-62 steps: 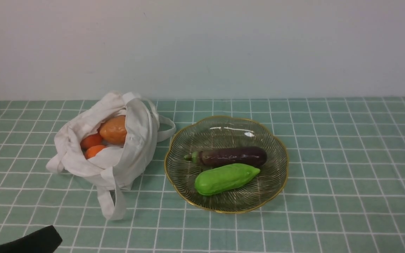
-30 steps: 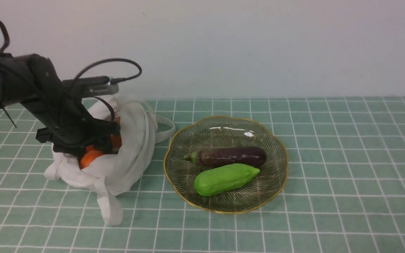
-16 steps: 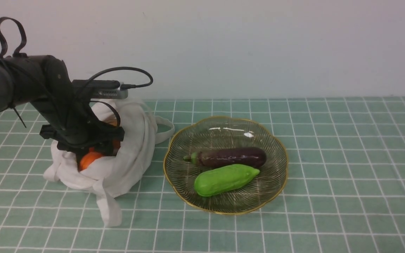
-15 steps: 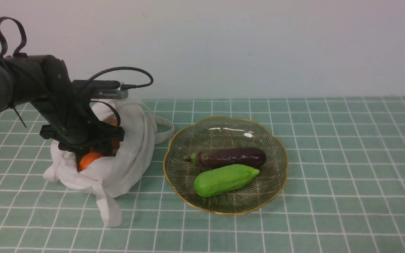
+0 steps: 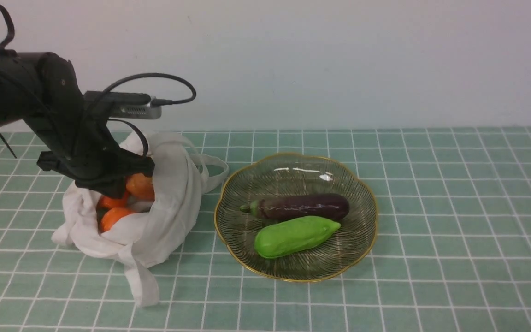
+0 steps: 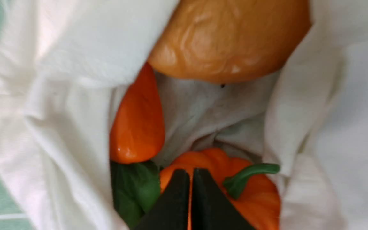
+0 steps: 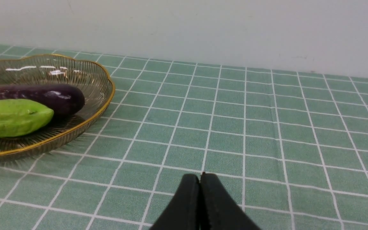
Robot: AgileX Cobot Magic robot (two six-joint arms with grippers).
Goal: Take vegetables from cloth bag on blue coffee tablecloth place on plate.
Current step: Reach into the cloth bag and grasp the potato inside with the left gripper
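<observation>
**A:** Where is the left arm (image 5: 69,138)?

**B:** It reaches down into the mouth of the white bag (image 5: 168,203). The bag sits on the left part of the checked tablecloth (image 5: 454,207) that covers the surface.

**A:** And the left jaws?

**B:** Closed. In the left wrist view the two black tips press together with nothing between them. They sit right in front of a ribbed orange toy (image 6: 257,198) with a curved green stem (image 6: 251,174). I cannot tell whether they touch it.

**A:** What else is in the bag?

**B:** A glossy tan potato (image 6: 228,38) lies at the far end of the opening, partly under a fold of fabric. A slim orange carrot (image 6: 137,124) lies between it and the ribbed toy, with a dark green leaf (image 6: 136,188) at its end. From the front, the potato (image 5: 140,185) shows just beside the arm's black wrist, with two orange pieces lower in the opening.

**A:** So the vegetables are all in the bag?

**B:** No, two are on the plate.

**A:** And the plate?

**B:** The ribbed glass plate (image 5: 302,177) with the gold rim stands just right of the bag, with a bag handle near its edge. It holds a purple eggplant (image 5: 302,206) and a green gourd (image 5: 293,236), side by side and touching.

**A:** The right jaws?

**B:** They are out of the front view. The right wrist view shows them closed and empty above bare tablecloth, off to the right of the plate (image 7: 85,76).
</observation>
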